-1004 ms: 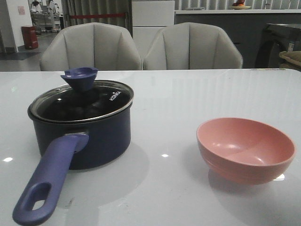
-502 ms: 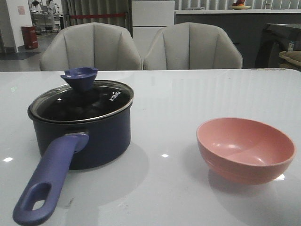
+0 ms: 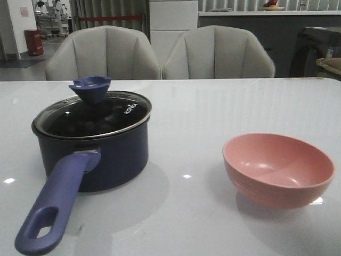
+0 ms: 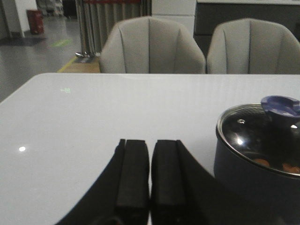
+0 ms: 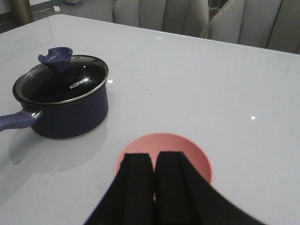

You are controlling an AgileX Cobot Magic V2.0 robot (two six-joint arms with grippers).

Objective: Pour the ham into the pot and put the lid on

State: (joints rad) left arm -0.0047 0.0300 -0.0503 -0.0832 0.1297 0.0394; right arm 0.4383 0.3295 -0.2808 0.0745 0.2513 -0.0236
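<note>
Both steps of the task looked finished, judging by how things lay. The pot (image 3: 93, 149) stood on the white worktop (image 3: 202, 117) toward the robot's left, its long handle (image 3: 56, 205) pointing back toward the robot, and the lid (image 3: 96, 113) sat level on its rim with the blue knob (image 3: 89, 88) upright. Through the glass in the left wrist view, a few small orange bits showed low inside the pot, which were most likely the ham (image 4: 276, 165); the front view was too dark behind the glass to confirm them. The pink bowl (image 3: 278, 169) stood well apart from the pot on the right side, upright and with nothing visible inside it, which fitted the ham having been tipped out. Neither arm appeared in the front view. The left gripper (image 4: 150, 173) had its fingers pressed together and held nothing, resting clear of the pot beside it. The right gripper (image 5: 153, 180) was likewise closed on nothing, poised above the near edge of the bowl. Nothing of the task seemed left beyond keeping the arms clear.
</note>
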